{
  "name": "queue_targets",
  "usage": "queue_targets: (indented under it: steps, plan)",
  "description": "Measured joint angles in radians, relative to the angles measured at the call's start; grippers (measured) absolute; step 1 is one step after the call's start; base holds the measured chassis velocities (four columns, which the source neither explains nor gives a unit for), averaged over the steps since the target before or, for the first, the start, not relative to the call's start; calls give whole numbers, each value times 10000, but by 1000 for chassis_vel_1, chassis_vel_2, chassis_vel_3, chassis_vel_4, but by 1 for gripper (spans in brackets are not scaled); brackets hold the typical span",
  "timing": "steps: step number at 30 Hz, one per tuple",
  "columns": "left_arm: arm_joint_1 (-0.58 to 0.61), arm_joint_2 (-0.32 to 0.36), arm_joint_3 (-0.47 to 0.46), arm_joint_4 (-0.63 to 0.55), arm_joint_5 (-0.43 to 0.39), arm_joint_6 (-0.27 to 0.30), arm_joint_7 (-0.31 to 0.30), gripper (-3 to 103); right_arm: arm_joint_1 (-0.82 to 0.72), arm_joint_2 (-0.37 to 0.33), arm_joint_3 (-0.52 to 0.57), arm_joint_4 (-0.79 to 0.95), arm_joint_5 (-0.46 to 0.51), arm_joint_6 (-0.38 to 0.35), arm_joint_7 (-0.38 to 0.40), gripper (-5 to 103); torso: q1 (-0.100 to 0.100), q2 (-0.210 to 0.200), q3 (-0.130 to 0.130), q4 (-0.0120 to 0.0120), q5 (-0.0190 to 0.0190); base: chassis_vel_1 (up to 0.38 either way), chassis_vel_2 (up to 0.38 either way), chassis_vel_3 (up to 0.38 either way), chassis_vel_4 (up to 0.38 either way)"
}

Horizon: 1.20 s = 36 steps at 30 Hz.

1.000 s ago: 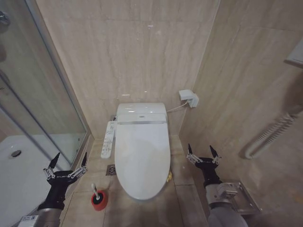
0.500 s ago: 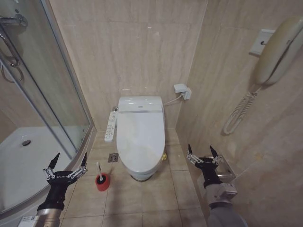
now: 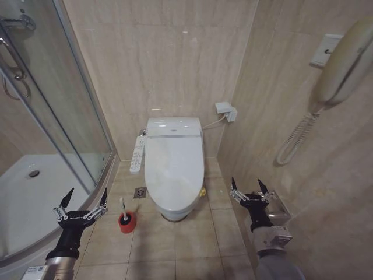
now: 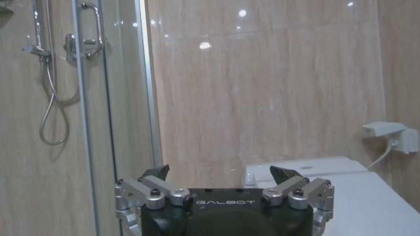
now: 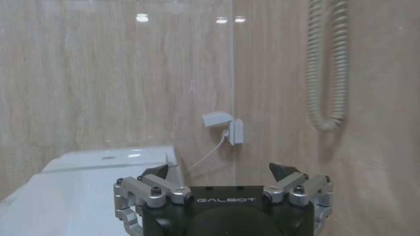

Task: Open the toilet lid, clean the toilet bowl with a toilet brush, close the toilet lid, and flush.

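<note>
While the toilet lid lies shut over the toilet bowl against the back wall, the toilet brush stands upright in its red holder on the floor tiles just beside the bowl, on the robot's left. Nearer the robot, the left gripper hangs by the shower tray and the right gripper by the side wall under the wall phone, each empty with fingers spread wide, both well apart from the toilet.

The toilet lid is down, hiding the toilet bowl's inside. Ahead of the left gripper, the toilet brush head sits concealed in its red holder.
</note>
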Motion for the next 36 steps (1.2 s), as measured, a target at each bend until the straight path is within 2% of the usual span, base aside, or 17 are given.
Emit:
queue_targets:
  steps: [12,36]
  plan:
    - [4,-1,0,0,0,0,0,100,-10,0,0,0,0,0,0,100,-11,8,-5,-1,1,171,-174,-179,160]
    - [-1,-1,0,0,0,0,0,100,-1,-1,0,0,0,0,0,100,1,2,0,-1,1,16,-14,-29,18]
